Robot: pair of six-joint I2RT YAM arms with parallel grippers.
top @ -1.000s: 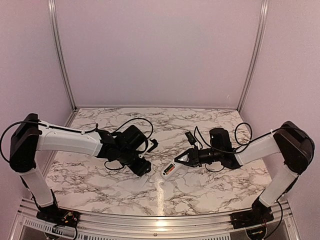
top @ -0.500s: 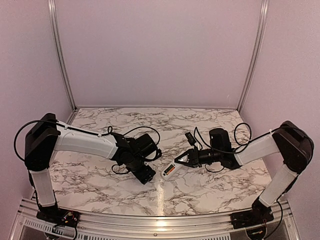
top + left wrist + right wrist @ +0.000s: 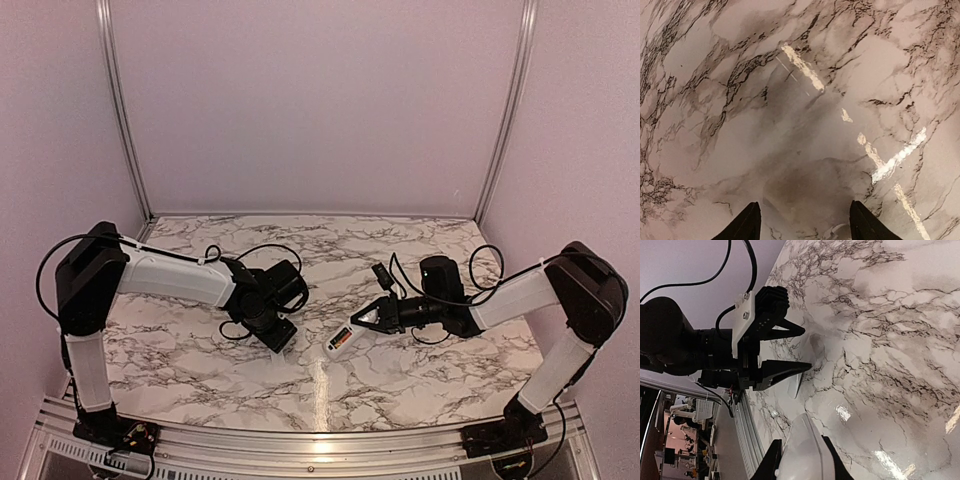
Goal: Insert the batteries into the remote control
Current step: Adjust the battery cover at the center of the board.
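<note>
The white remote control is held at its far end by my right gripper, tilted over the table. An orange-red patch shows on its upper face, likely the batteries. In the right wrist view my right gripper is shut around the remote's white body. My left gripper is open and low over the marble, left of the remote. In the right wrist view the left gripper is spread, and a small flat white cover plate lies at its lower fingertip. In the left wrist view the open gripper holds nothing.
The marble table ends at a metal rail along the near edge. Black cables loop behind the left wrist, and more behind the right wrist. Pale walls close the back and sides.
My left arm swung out toward the remote, then drew back a little to the left and stays low. The right arm and the remote have not moved.
</note>
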